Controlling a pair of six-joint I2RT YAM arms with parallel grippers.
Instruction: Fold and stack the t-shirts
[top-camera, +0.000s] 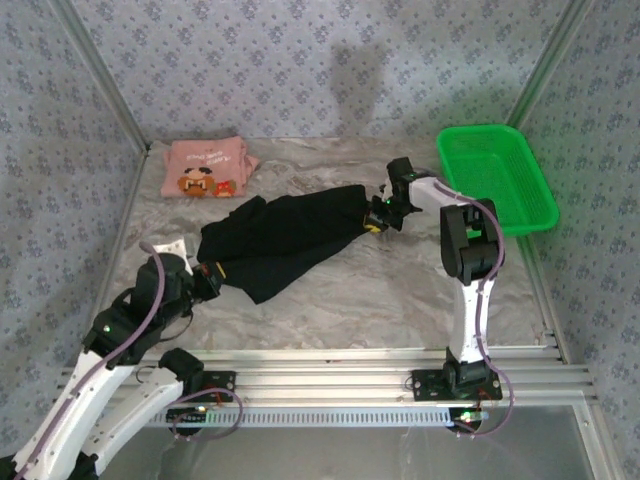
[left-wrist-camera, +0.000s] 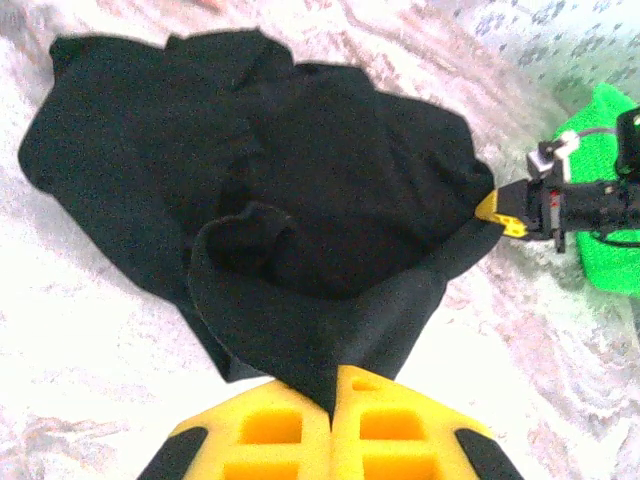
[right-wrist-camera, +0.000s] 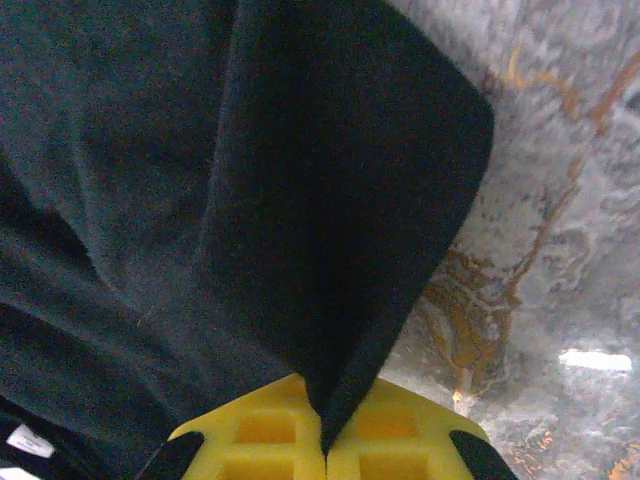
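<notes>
Black shirt (top-camera: 290, 235) — my left gripper (left-wrist-camera: 333, 388) and right gripper (right-wrist-camera: 323, 425) each pinch an end; I'd lift evenly, pull taut — then lay flat.

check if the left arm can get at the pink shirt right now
Probably not yet: the left tool is shut on the black shirt, which the right tool grips too. The pink shirt lies far left with bare table before it, so letting go should free the way.

A lab-style robot test booth: patterned cloth walls (top-camera: 300, 60) rise beyond the right claw (top-camera: 374, 222), aluminium frame rails (top-camera: 330, 372) behind it, marble-look table (top-camera: 400, 290) beneath.
</notes>
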